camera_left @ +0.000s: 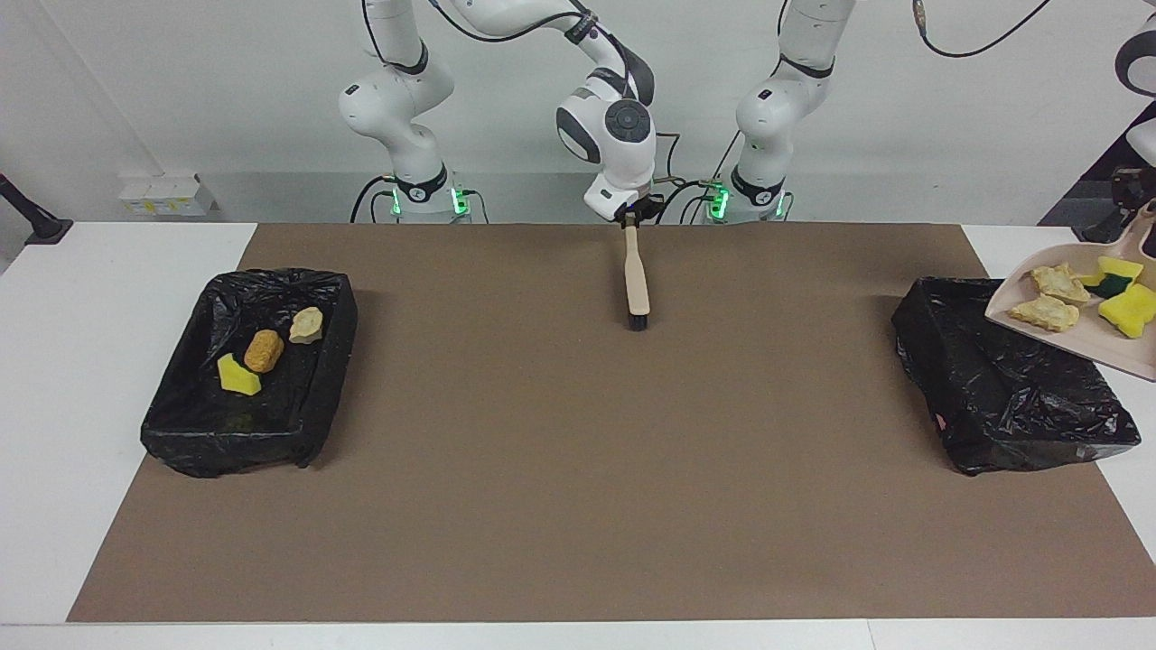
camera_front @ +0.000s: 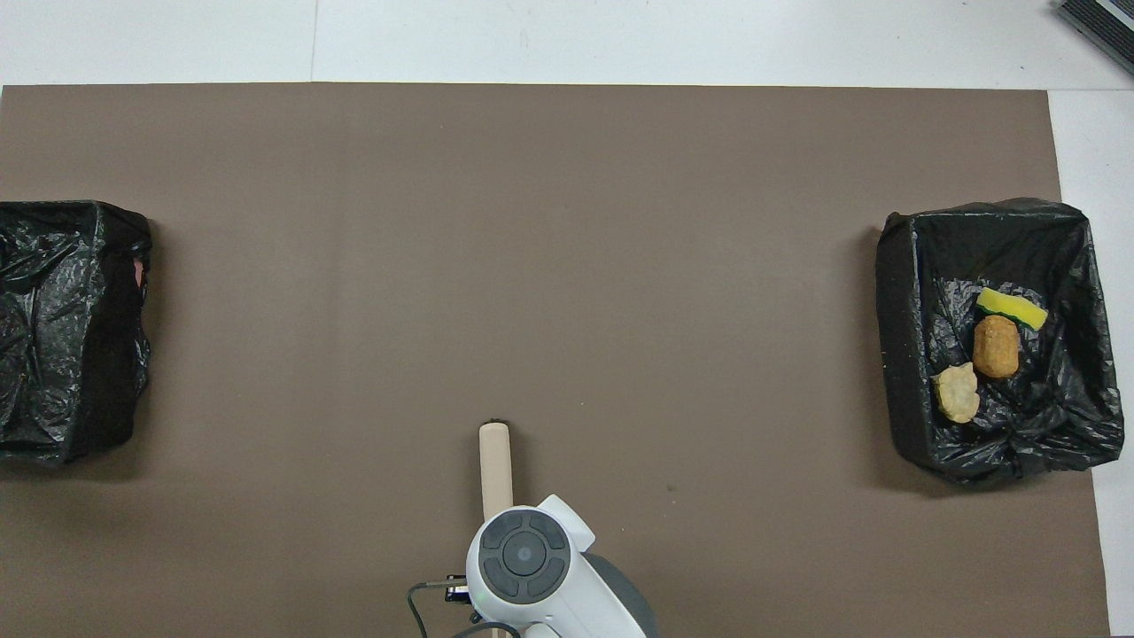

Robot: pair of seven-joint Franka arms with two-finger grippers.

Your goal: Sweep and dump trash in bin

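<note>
Four scraps of trash (camera_left: 1084, 296) lay in the dustpan (camera_left: 1039, 336): two pale bread-like pieces and two yellow sponge chunks, one with a green face. The dustpan hung just below the left pincer (camera_left: 1140, 203), which was pressed together on its handle at the picture's edge. Its open lip pointed away from that pincer, toward the middle of the table (camera_left: 578, 469). Beneath and in front of the lip sat a black-lined bin (camera_left: 1011, 397), seemingly empty.

Judging the step as the dump, it would go best if the lip were brought over the bin's open middle, not its slumped rim, and then tipped down slowly so the light sponges slid instead of bouncing out.

Well apart from the left pincer, the right pincer (camera_left: 632, 217) sat at the top of the brush (camera_left: 638, 284), the bristles resting on the table below it; whether it gripped the handle could not be told. At the right arm's end, a second bin (camera_left: 181, 424) held three scraps (camera_left: 263, 352).
</note>
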